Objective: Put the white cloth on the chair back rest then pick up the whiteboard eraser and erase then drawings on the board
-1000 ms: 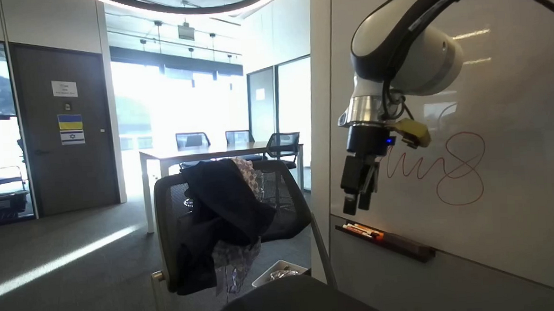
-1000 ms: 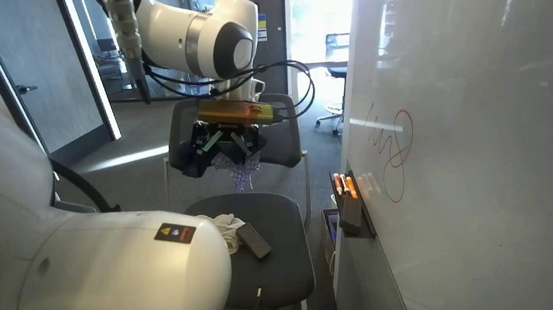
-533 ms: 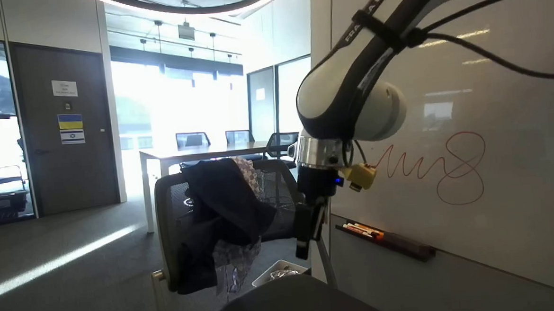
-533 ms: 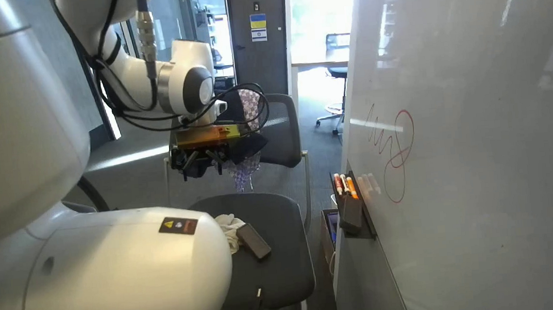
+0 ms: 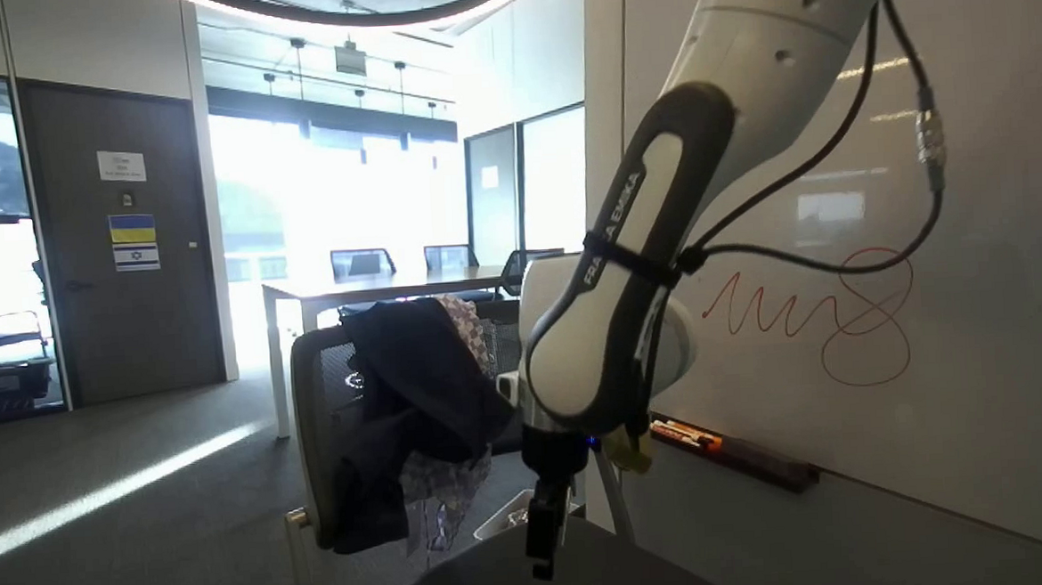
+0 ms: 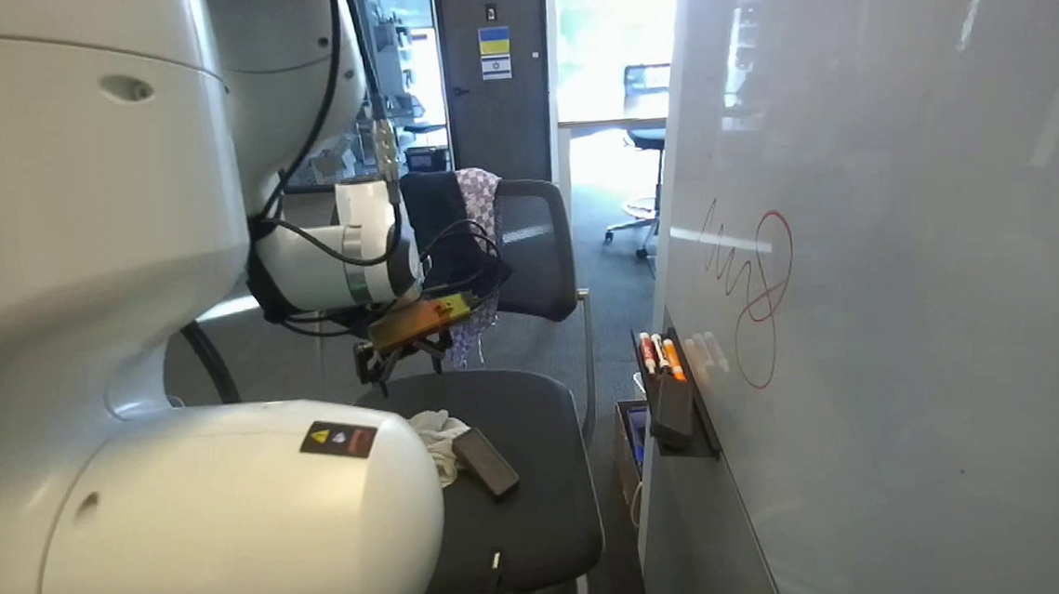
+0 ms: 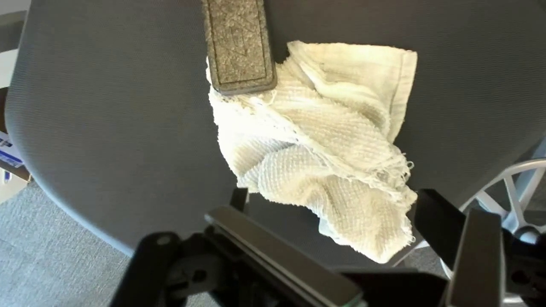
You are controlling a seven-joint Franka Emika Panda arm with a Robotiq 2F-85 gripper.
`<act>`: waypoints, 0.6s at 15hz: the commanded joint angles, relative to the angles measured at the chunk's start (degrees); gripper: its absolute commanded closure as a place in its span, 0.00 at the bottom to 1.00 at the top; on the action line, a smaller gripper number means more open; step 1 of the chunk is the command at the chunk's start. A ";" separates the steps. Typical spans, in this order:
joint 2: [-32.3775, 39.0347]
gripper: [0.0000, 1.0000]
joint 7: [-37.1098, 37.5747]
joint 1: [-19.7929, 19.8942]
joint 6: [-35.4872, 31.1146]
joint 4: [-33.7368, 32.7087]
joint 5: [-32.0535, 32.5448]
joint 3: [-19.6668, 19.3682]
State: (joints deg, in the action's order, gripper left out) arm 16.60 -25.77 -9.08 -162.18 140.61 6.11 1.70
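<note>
The pincer (image 7: 335, 200) is spread wide, holding nothing. The cloth (image 7: 315, 157) lies crumpled on the seat (image 7: 123, 123), one end of the eraser (image 7: 241, 44) upon it; I would pinch the folds far from the eraser and lift slowly.

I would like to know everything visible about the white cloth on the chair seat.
The white cloth is soft-looking fabric, off-white to cream, with a waffle weave, one smooth hemmed corner and frayed, loose threads. It lies crumpled on the dark chair seat; one end of a grey-brown eraser rests over its edge. The open gripper hovers clear of it.
</note>
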 commanded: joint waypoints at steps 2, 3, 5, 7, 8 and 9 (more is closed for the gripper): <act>15.84 0.00 4.67 1.06 -7.18 -10.24 5.92 0.51; 18.41 0.00 5.87 -0.04 -8.63 -11.72 7.10 -0.54; 22.70 0.00 7.41 -0.62 -9.34 -14.29 7.89 -1.13; 24.42 0.00 7.33 1.82 -7.41 -14.87 6.79 1.57; 25.25 0.00 7.48 2.39 -7.53 -15.13 6.57 2.19; 26.14 0.00 7.97 2.44 -7.98 -15.20 6.56 2.30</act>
State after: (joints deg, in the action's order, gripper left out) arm 40.00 -19.52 -8.24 -169.87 127.39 12.41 2.23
